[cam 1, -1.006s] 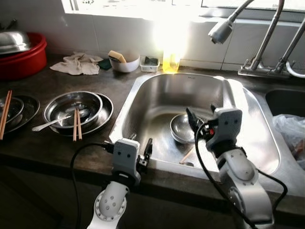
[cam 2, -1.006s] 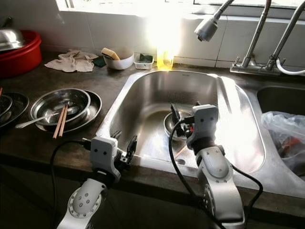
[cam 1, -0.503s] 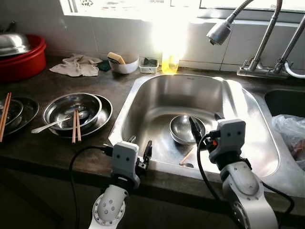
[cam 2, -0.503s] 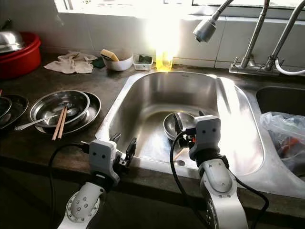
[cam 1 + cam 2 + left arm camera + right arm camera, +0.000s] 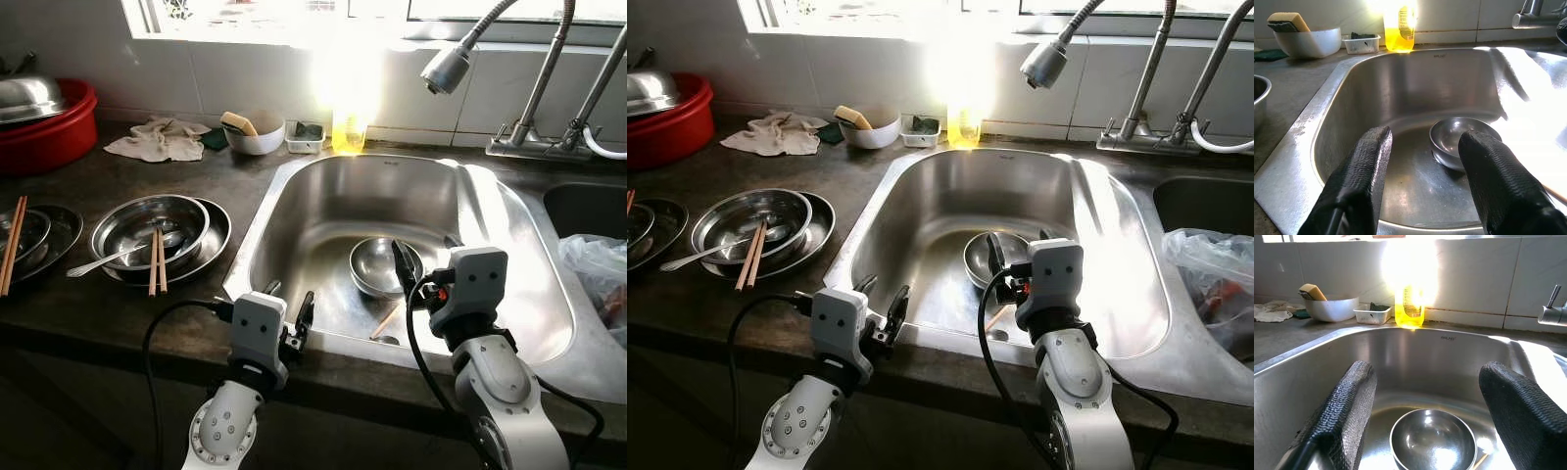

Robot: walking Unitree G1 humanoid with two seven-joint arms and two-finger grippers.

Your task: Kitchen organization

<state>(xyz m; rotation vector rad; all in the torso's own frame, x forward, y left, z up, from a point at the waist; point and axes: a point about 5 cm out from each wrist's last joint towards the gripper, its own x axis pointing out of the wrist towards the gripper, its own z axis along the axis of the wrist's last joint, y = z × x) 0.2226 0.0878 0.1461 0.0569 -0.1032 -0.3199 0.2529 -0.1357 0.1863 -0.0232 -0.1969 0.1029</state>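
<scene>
Steel is the trouble here: a small round bowl (image 5: 384, 264) sits upright on the floor of the sink (image 5: 294, 196), smooth-walled and probably slippery under rubber pads. Beside it, toward the near wall, lies a thin wooden stick, likely a chopstick (image 5: 386, 320).

The right end effector (image 5: 1425, 406) hangs over the basin with its fingers spread wide and nothing between them; in its wrist view the bowl lies centred in the gap, below the pads (image 5: 1344, 406). The left end effector (image 5: 1422, 181) hovers at the near rim of the sink, fingers also apart and empty, looking across at the same bowl.

My guess is that the bowl is the next thing to be lifted out. Several things could spoil that:

- A pinch across the curved wall could squirt the bowl sideways, or tip it so that it rolls on the basin floor.
- A descent too close to the near wall could knock a finger on the sink edge.
- The chopstick might be nudged toward the drain or get caught under the bowl.
- Glare from the window washes out the right side of the basin, so depth may be misjudged there.

On the desk at the left, stacked steel dishes (image 5: 147, 220) hold a spoon and chopsticks, right beside the sink.
</scene>
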